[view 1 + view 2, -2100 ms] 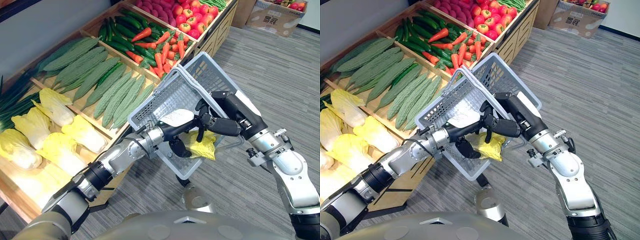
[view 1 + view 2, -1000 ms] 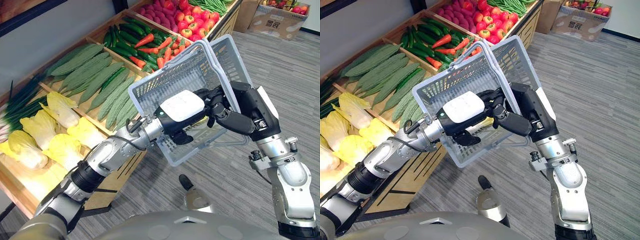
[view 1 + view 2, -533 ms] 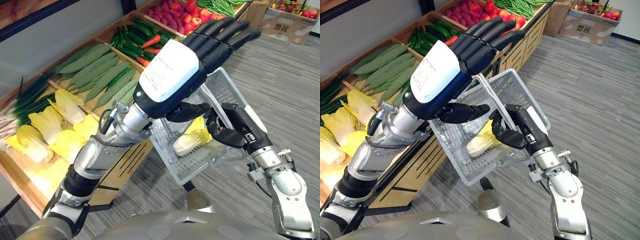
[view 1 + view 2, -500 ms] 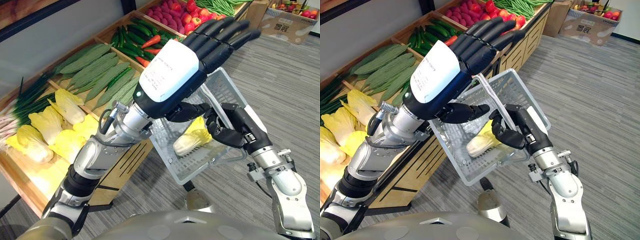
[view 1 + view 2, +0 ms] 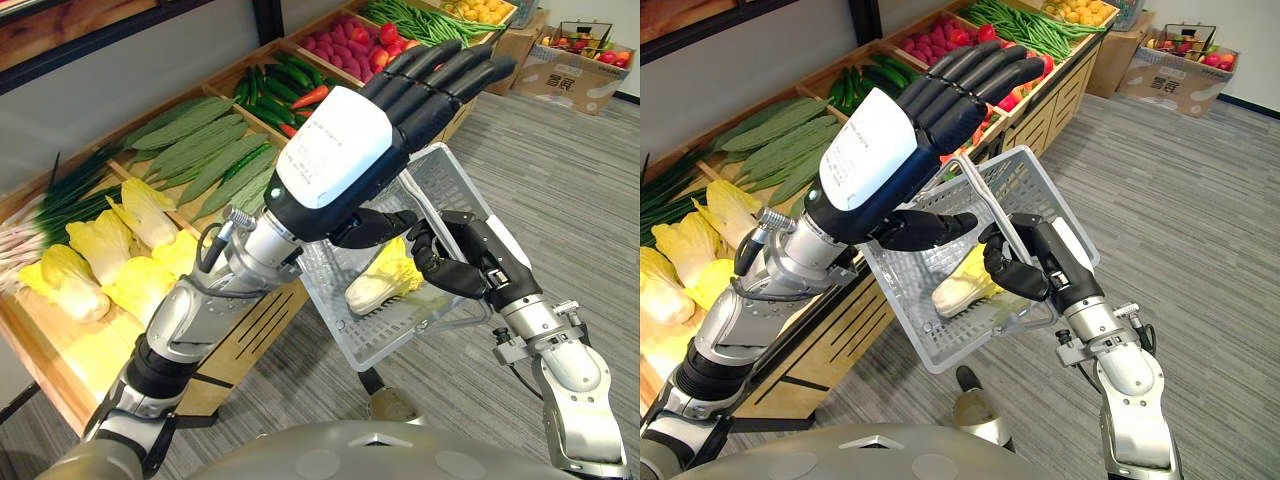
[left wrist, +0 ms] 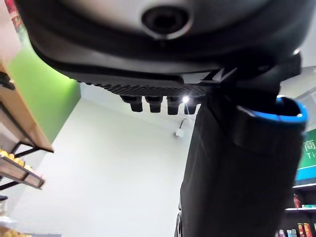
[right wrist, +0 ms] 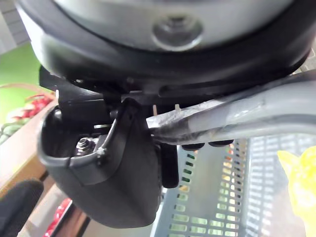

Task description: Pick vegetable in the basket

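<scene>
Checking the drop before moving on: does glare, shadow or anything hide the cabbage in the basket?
Left eye view: even light, no glare; the open left hand covers part of the basket, but the cabbage inside shows. Right wrist view: the right hand is dark in shadow, the cabbage's edge brightly lit.

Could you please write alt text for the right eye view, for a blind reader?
The right robot hand grips the handle of a grey basket holding one pale cabbage. The open left robot hand hovers above it, beside a vegetable stand.
</scene>
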{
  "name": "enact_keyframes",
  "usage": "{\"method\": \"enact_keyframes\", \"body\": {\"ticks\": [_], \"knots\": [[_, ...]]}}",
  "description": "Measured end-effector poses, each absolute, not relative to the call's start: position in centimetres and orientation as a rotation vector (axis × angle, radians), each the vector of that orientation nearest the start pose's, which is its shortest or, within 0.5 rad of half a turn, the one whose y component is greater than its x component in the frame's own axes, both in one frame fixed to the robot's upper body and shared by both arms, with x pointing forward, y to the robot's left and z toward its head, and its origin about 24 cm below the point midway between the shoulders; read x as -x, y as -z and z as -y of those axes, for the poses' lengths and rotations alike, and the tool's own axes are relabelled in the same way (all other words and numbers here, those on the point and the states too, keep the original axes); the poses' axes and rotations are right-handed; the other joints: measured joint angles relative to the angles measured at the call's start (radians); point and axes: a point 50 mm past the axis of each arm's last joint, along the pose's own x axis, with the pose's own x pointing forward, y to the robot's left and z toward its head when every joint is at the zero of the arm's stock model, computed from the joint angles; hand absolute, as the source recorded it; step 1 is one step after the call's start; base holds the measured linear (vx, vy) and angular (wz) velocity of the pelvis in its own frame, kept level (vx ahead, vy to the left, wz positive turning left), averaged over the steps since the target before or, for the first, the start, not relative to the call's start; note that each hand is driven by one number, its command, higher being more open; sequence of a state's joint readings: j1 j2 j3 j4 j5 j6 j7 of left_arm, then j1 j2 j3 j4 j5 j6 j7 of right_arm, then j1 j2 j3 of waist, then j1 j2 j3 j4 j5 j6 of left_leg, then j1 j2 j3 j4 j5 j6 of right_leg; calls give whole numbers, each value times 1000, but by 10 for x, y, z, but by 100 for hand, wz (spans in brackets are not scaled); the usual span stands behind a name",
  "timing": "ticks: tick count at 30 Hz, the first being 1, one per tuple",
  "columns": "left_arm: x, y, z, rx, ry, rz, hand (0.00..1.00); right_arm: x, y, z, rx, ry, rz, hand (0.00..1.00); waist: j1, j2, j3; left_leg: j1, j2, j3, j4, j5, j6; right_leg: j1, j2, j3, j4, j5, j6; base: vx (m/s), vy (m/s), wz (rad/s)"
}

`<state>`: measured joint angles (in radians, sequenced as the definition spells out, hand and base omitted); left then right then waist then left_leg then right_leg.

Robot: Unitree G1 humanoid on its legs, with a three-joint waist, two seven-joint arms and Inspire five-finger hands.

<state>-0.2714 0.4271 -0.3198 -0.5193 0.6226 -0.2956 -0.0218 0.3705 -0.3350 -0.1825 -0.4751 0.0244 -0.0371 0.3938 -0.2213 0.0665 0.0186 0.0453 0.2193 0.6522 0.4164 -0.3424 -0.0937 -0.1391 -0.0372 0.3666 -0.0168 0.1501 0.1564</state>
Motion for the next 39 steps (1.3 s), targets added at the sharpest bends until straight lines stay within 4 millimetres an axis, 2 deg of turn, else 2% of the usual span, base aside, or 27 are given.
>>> {"method": "enact_keyframes", "body": {"ticks": [3,6,9,14,18,22,34,39], "knots": [[-215,-204,-87,-957,360,1092,100,-177,-96,219,417,-264,94,0,1,0,0,1,0,1,0,0,0,0,1,1,0,0,0,0,0,0],[-219,-210,-99,-979,287,1082,100,-175,-106,220,432,-273,128,0,0,-1,1,4,0,7,0,0,0,-2,3,8,1,0,0,6,-2,-7],[-224,-215,-121,-1000,170,1039,100,-172,-122,221,428,-295,192,0,-1,-1,1,3,1,24,1,-1,-1,-16,7,23,6,-4,-6,4,-2,-16],[-233,-207,-156,-1028,14,890,100,-168,-139,220,421,-305,267,0,-3,-4,2,5,4,35,3,-3,-4,-22,12,31,8,-6,-9,8,-5,-7],[-232,-209,-178,-1029,-108,835,100,-168,-139,219,425,-331,268,0,-2,-5,2,0,5,39,3,-3,-5,-34,15,34,15,-6,-9,13,3,-4],[-231,-210,-191,-1028,-179,798,100,-168,-139,218,426,-337,267,0,-1,-5,2,1,6,38,2,-3,-5,-33,17,34,15,-3,-4,32,7,0],[-223,-168,-214,-959,-226,565,100,-168,-137,217,404,-321,269,0,3,-6,3,14,5,34,-4,-3,-5,-18,17,31,13,-4,-7,0,0,0],[-219,-157,-224,-930,-267,489,100,-168,-136,217,388,-311,273,0,6,-9,5,14,6,31,-1,-3,-5,-16,16,27,11,-8,-13,0,0,0]]}}
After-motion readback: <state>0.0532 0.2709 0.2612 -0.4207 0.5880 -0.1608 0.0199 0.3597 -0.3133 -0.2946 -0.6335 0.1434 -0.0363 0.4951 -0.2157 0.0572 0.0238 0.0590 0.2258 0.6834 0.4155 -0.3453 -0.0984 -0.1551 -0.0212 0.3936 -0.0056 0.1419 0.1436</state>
